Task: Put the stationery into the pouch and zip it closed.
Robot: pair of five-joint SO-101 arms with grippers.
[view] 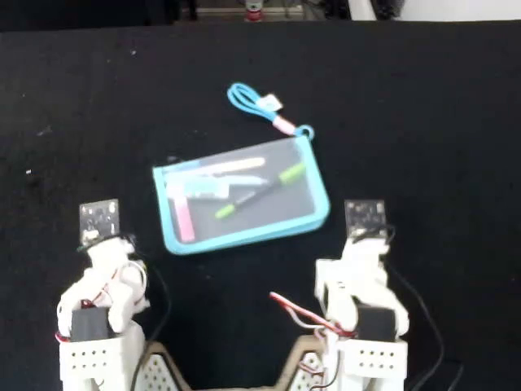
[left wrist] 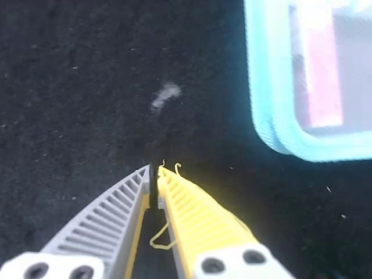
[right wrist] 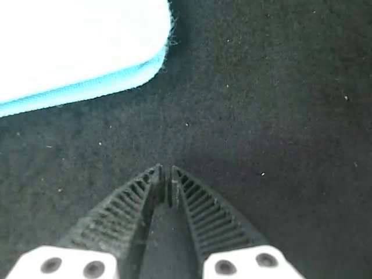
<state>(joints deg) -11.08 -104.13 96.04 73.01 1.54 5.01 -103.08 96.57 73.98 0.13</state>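
Observation:
A clear pouch with a light-blue border lies in the middle of the black table, tilted. Inside it I see a pink item, a green-tipped pen and pale sticks. A blue cord with a pink tag runs from its far corner. The left gripper is shut on nothing just above the cloth, with the pouch's corner a little way off. The right gripper is also shut and empty, near another pouch corner. In the high view both arms sit folded at the near edge, left and right.
The black cloth covers the whole table, with open room all around the pouch. A small pale fleck of lint lies on the cloth near the left gripper. Red and white wires hang between the arm bases.

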